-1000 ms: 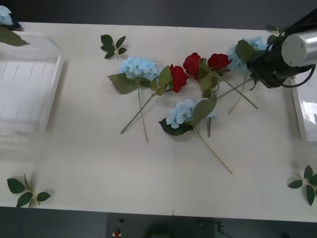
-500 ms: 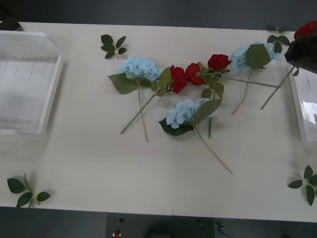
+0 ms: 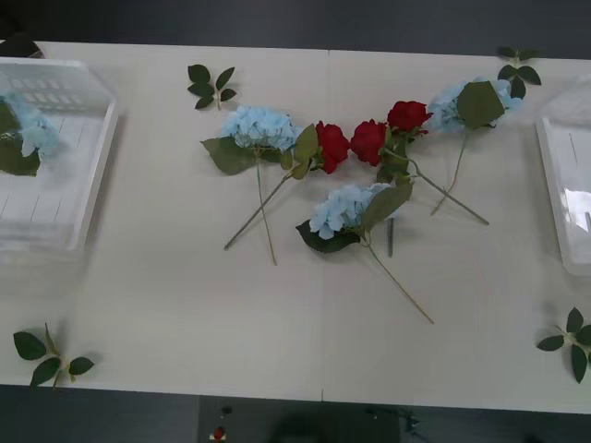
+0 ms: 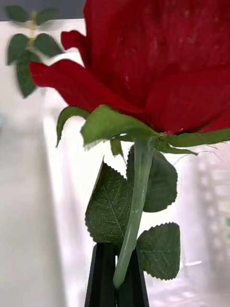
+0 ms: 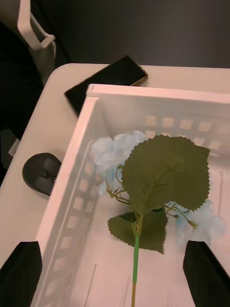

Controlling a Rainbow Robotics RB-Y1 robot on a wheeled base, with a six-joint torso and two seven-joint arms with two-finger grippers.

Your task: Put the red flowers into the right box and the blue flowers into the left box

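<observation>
The left box [image 3: 88, 198], a white plastic basket with slotted walls, sits at the table's [image 3: 185, 295] left edge, and one blue hydrangea [image 3: 32, 134] with a dark green leaf lies inside it against the far left side. From the left wrist camera the same bloom [image 5: 115, 148] rests on the ribbed floor of the basket [image 5: 72, 192] under a big serrated leaf, its green stem running back toward the left gripper [image 5: 115, 276], whose black fingers [image 5: 21, 273] stand wide apart at the two corners with nothing between them. Outside that basket, just beyond its wall, a black phone [image 5: 105, 84] and a dark computer mouse [image 5: 42, 172] lie on the tabletop. The right box [image 3: 565, 198] shows as a white rim at the table's right edge; its contents cannot be made out from the front. In the right wrist view the right gripper [image 4: 116, 278] has its black fingers [image 4: 100, 278] pinched together on the pale green stem of a red rose [image 4: 158, 62], which stands upright above them with several green leaves, against a white blurred backdrop. On the open table between the baskets lie three red roses [image 3: 369, 138] in a row, touching one another, with three blue hydrangeas [image 3: 261, 125] around them: one to their left, one just in front, one to the right near the far edge. Bloomless leaf sprigs [image 3: 211, 86] are scattered near the table's edges.
</observation>
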